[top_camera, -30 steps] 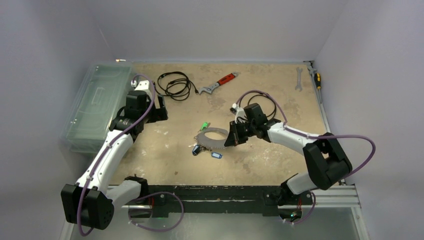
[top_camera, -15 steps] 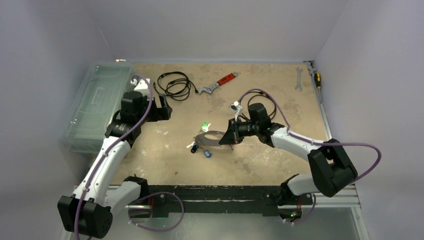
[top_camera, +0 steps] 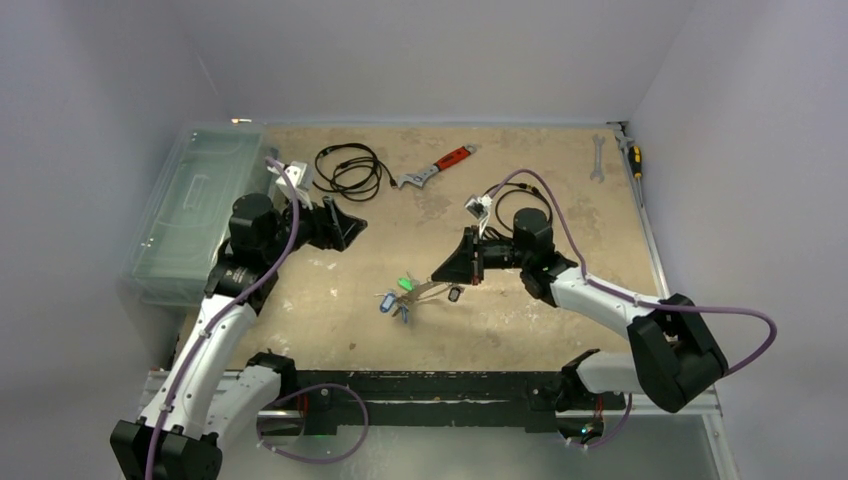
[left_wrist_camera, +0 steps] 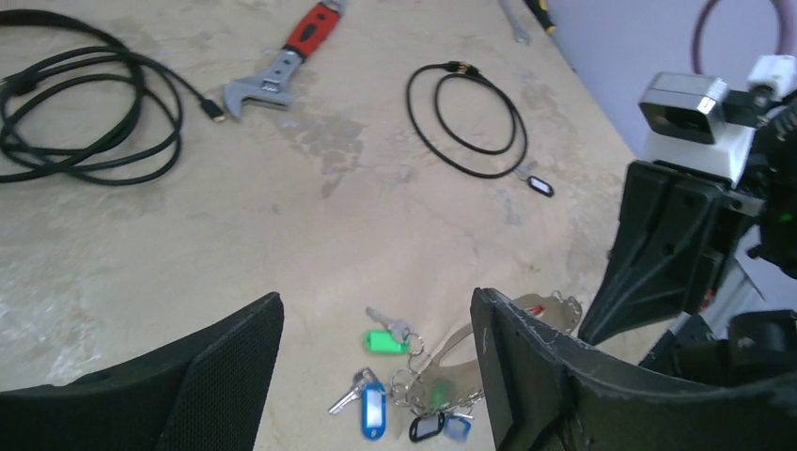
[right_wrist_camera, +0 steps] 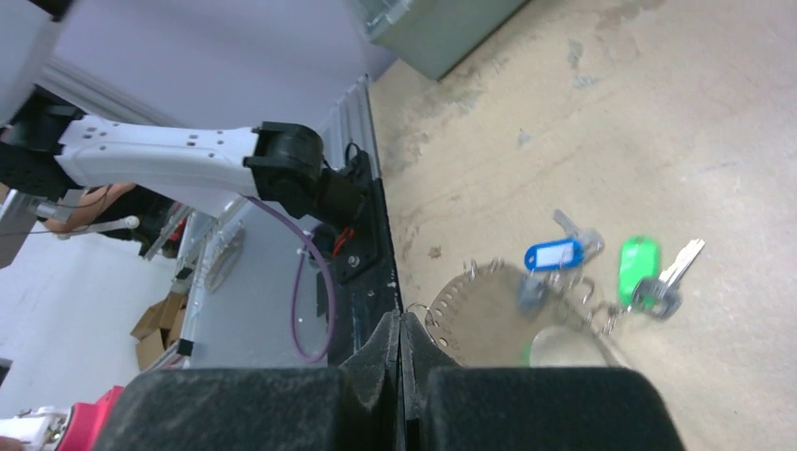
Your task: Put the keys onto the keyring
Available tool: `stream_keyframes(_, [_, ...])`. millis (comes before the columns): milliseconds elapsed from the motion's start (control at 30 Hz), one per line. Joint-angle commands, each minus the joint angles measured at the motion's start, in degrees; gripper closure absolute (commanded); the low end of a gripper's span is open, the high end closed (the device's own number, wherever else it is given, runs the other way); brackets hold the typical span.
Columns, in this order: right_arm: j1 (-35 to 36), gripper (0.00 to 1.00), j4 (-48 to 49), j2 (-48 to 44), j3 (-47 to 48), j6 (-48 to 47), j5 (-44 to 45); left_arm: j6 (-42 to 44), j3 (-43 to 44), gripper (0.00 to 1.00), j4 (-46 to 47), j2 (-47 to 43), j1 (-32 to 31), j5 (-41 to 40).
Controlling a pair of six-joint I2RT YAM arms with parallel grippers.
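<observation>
Now thin grey keyring (right_wrist_camera: 479,310), pinched by right end effector (right_wrist_camera: 401,324), carries colour-tagged keys (right_wrist_camera: 554,254); left end effector (left_wrist_camera: 376,301) gapes.

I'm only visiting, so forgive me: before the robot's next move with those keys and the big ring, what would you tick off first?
1. Right gripper holds the keyring: ok, fingers shut at its edge.
2. Left gripper ready to pick: ok, jaws apart and empty.
3. Keys in the left wrist camera's sight: ok, the green-tagged key and blue-tagged key show between its fingers.
4. Every key already threaded on the ring: cannot tell, they are bunched against it.
5. Clutter away from the keys: ok, the small black cable loop and wrench lie well apart.
</observation>
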Motion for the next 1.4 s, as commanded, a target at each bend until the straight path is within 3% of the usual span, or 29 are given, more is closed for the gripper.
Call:
stream_keyframes(0, [0.2,1.0,12.4,-1.9,-0.8,5.5,-3.5,-3.1,-1.7,0.28,9.1,-1.7,-0.8,10.6])
stream_keyframes(267, [0.2,1.0,25.3,-0.8,-1.9,13.6,-5.0,-7.2,-5.7,0.28,23.3,-5.1,-5.8,17.5])
stream_keyframes(500, [0.2,1.0,50.1,2.6,-3.9,29.7,-7.4,-12.6,-12.4,0.31,40.6,-7.7,-8.1,22.9])
stream_keyframes(600, [0.2,1.0,53.8,4.3,-3.2,33.9,-7.4,-12.5,-14.7,0.32,43.4,-8.6,-8.5,22.4])
stream_keyframes(667, [0.0,1.0,46.3,3.6,-2.8,30.7,-5.2,-9.8,-14.1,0.32,39.8,-8.9,-8.5,19.8])
stream_keyframes(733, [0.0,1.0,23.7,-0.1,-0.6,18.9,2.2,-5.4,-13.0,0.32,33.6,-9.0,-8.5,15.9])
stream_keyframes(800, [0.5,1.0,-8.6,-4.9,6.3,2.3,20.9,-1.5,-12.2,0.33,27.7,-8.6,-8.6,11.0])
stream_keyframes(900, [2.0,0.82,-30.9,-7.1,11.8,-5.8,40.6,1.5,-12.0,0.35,23.1,-7.2,-8.6,3.8])
stream_keyframes(967, [2.0,0.62,-37.6,-6.2,12.8,-5.8,46.2,2.5,-11.5,0.38,21.2,-5.7,-8.7,1.0])
stream_keyframes(1100, [2.0,0.5,-48.1,-3.5,12.8,-2.0,54.8,3.6,-10.7,0.41,19.3,-3.8,-8.7,-1.5])
stream_keyframes(1200, [2.0,0.31,-46.8,-6.6,7.4,4.8,56.7,3.7,-11.4,0.42,19.2,-4.5,-8.7,-2.9])
stream_keyframes(1267, [2.0,0.27,-43.9,-9.0,3.5,8.4,58.1,3.9,-11.8,0.42,19.1,-4.8,-9.0,-3.9])
stream_keyframes(1367, [2.0,0.28,-42.4,-9.7,0.3,12.9,61.8,4.3,-11.8,0.43,18.9,-4.0,-9.9,-4.8])
